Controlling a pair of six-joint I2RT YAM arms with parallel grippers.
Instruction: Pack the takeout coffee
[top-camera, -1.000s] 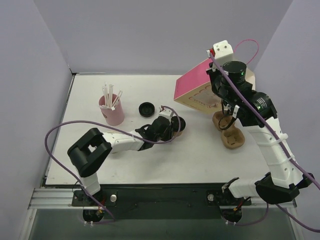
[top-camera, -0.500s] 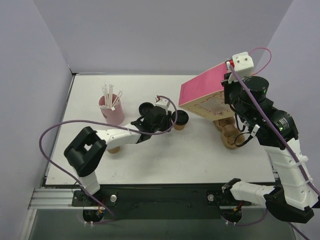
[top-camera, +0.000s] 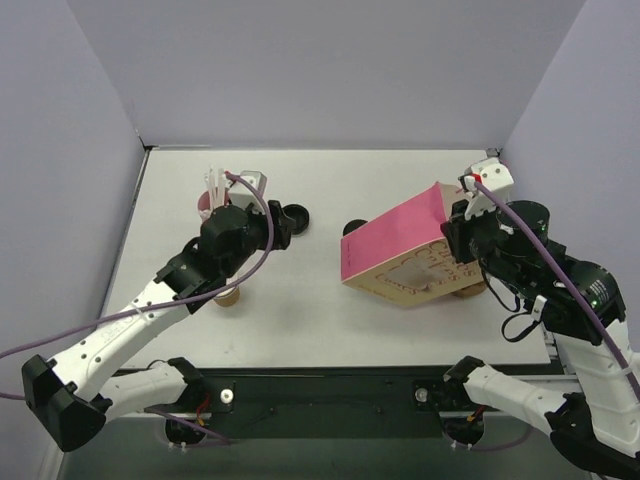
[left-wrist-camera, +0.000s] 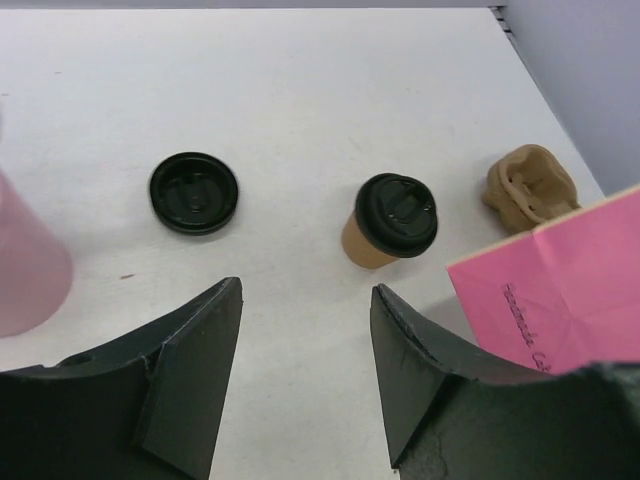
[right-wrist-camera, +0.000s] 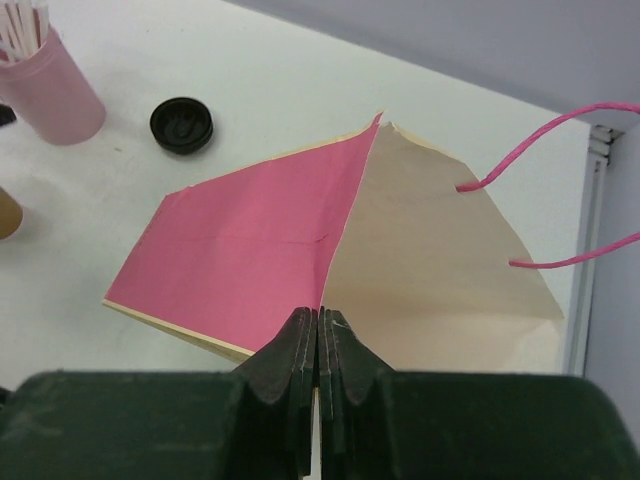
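The takeout coffee (left-wrist-camera: 390, 220), a brown paper cup with a black lid, stands upright on the white table. In the top view only its lid (top-camera: 353, 228) peeks out beside the upper left corner of the pink paper bag (top-camera: 395, 245). My left gripper (left-wrist-camera: 306, 290) hangs open and empty, raised above the table and well back from the cup; in the top view it (top-camera: 272, 228) is beside the straw cup. My right gripper (right-wrist-camera: 318, 315) is shut on the edge of the bag (right-wrist-camera: 250, 240), which it holds tilted with its bottom toward the coffee.
A loose black lid (left-wrist-camera: 194, 192) lies left of the coffee. The pink cup of white straws (right-wrist-camera: 60, 95) stands at the back left. A lidless brown cup (top-camera: 228, 297) sits under my left arm. A pulp cup carrier (left-wrist-camera: 530, 185) lies right of the coffee, mostly behind the bag.
My left gripper let go of the coffee, opened, and drew back up and to the left. My right arm lowered the bag and drew it toward the front edge of the table, over the carrier.
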